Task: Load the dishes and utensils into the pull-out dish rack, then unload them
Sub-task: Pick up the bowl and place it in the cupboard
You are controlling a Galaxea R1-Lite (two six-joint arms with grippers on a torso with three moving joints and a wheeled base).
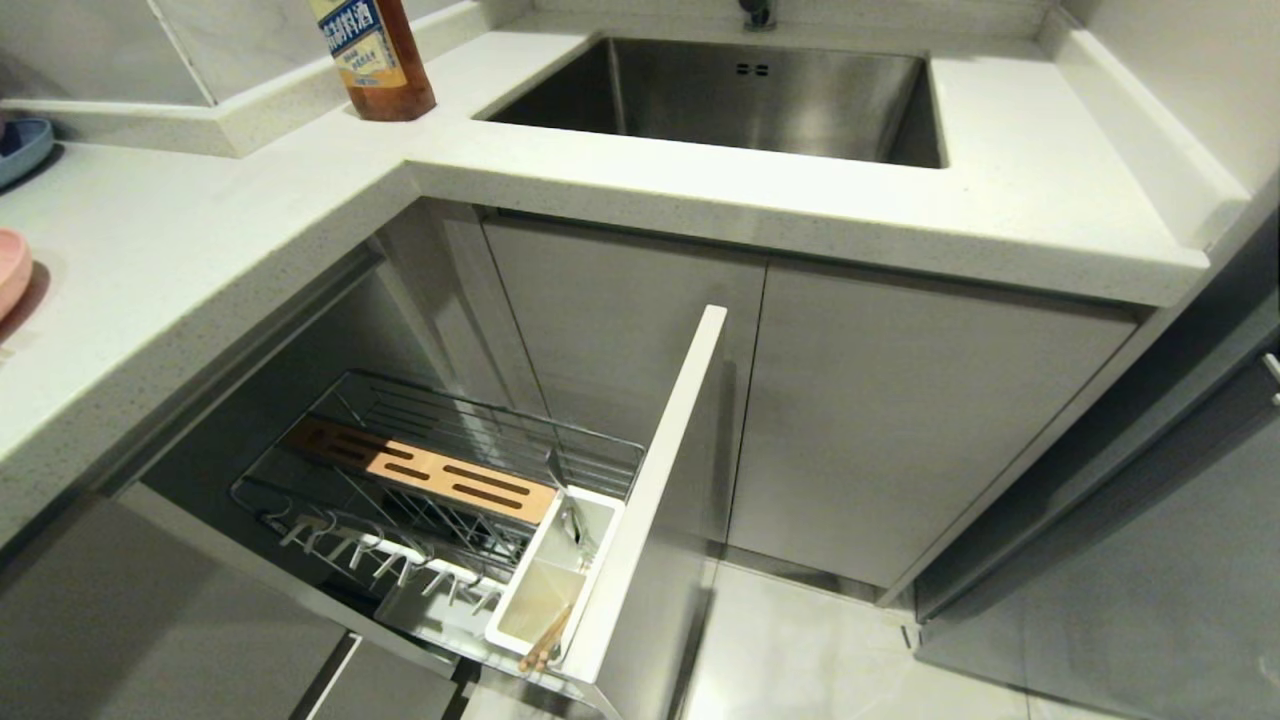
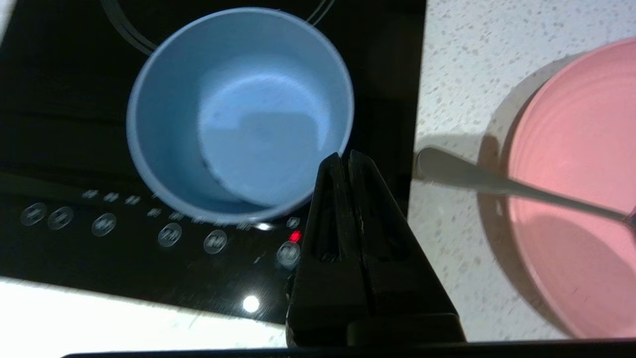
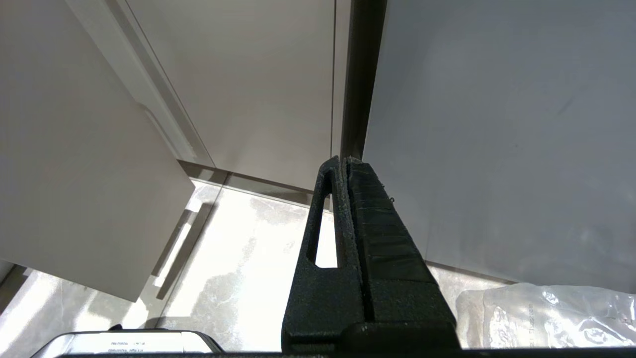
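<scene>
Speckled counter (image 1: 180, 260) with pink plate (image 1: 12, 268)

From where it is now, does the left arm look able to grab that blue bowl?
Probably yes. The left gripper hangs just above the light-blue bowl on the black cooktop, nothing between them. Its fingers are shut, though, so they would have to open first.

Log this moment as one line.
left gripper: shut, empty, over blue bowl | right gripper: shut, parked | chopsticks: in utensil cup
</scene>
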